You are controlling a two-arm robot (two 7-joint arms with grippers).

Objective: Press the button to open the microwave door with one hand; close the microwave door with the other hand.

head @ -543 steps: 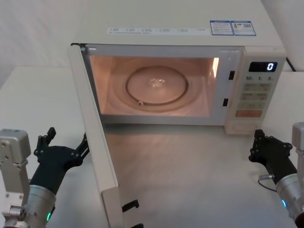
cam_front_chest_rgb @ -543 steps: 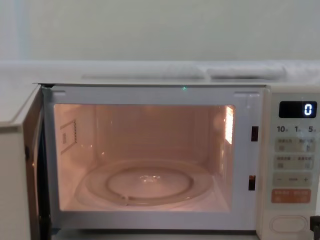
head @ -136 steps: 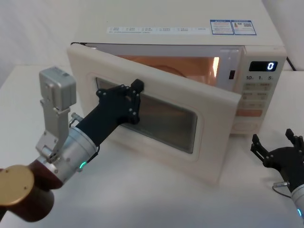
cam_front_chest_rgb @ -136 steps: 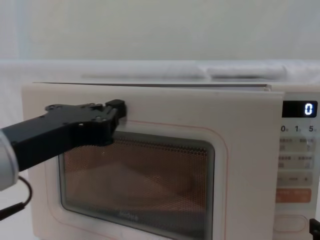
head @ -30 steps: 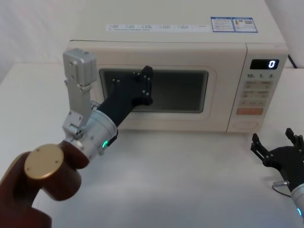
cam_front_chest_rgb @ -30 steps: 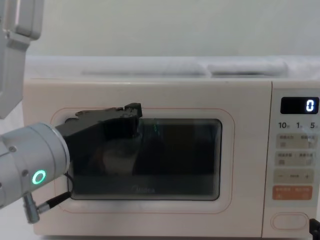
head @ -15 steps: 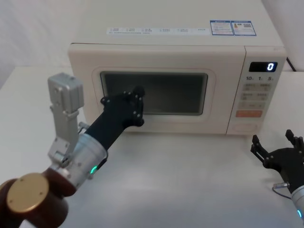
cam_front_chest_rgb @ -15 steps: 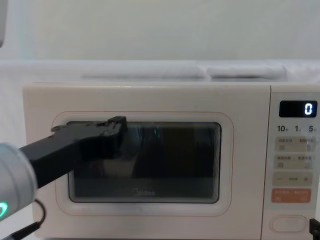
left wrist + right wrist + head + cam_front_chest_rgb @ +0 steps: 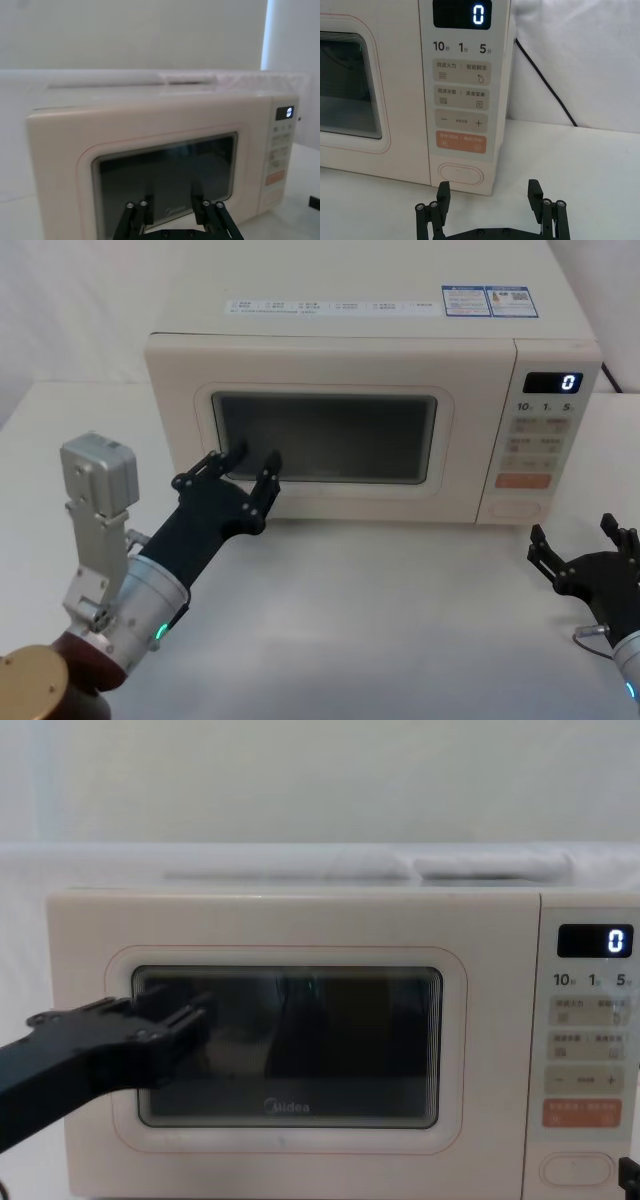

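The microwave door (image 9: 325, 502) is closed flush with the cream body, its dark window (image 9: 290, 1040) unlit. My left gripper (image 9: 250, 462) hovers just in front of the door's lower left, open, with nothing between its fingers (image 9: 145, 207); it also shows in the chest view (image 9: 160, 1010). The button (image 9: 461, 175), a wide cream pill, sits at the foot of the control panel (image 9: 513, 507). My right gripper (image 9: 489, 195) rests low on the table a short way in front of the button, open and empty (image 9: 578, 540).
The microwave stands at the back of a white table (image 9: 400, 620), with free surface between the two arms. The display (image 9: 553, 382) reads 0. A black power cable (image 9: 545, 85) runs down the wall right of the microwave.
My left gripper has drawn back and down from the closed door, and its fingers have spread apart. The right arm has not moved.
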